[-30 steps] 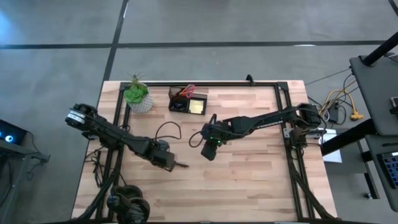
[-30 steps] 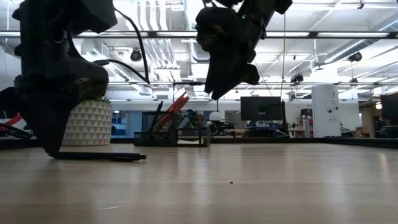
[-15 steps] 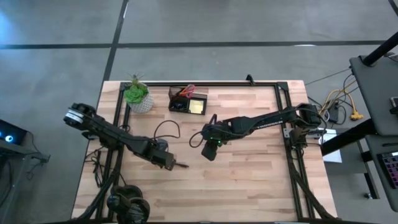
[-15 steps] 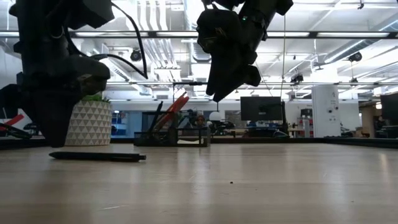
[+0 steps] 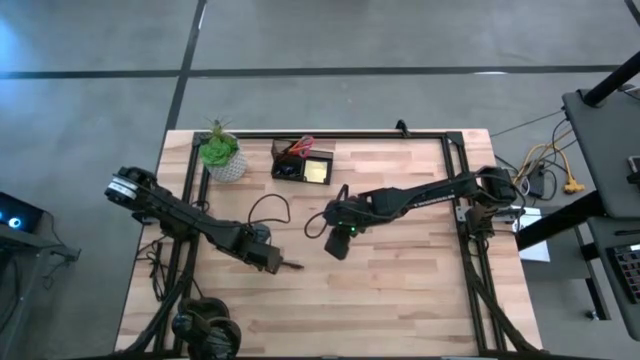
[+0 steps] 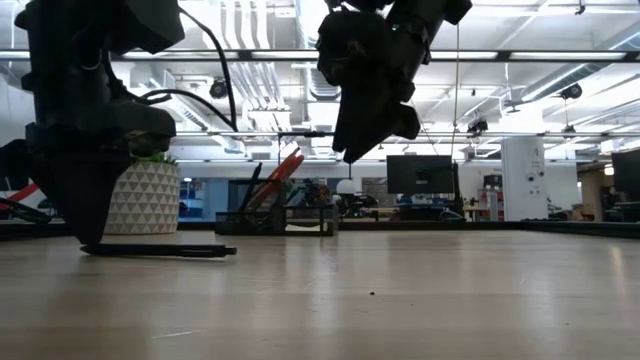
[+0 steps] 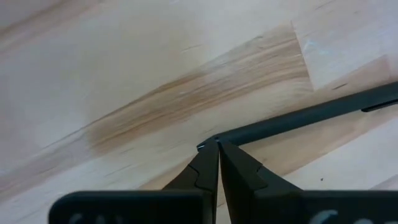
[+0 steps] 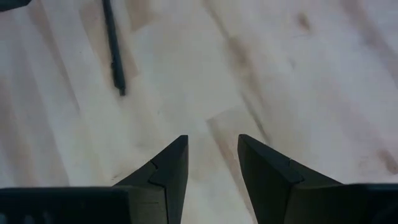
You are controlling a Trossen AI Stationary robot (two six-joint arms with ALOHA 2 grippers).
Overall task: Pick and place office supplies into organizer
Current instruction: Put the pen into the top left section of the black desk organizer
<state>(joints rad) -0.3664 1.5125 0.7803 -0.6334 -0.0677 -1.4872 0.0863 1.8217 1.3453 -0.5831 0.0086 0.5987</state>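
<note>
Though far from organizer [image 5: 303, 160], plant [image 5: 220, 155] beside.

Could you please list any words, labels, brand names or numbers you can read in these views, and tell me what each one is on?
None can be read.
Black pen: no marking shows.
Organizer and plant pot: no label shows.
Left gripper and right gripper: no lettering.
Room screens behind the table: too small to read.

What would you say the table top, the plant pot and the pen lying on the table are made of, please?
The table top looks like pale wood with a matt finish: it shows grain and joined planks. The plant pot seems white ceramic or plastic, with a faceted triangle relief. The pen looks like matt black plastic, though painted metal cannot be ruled out.
</note>
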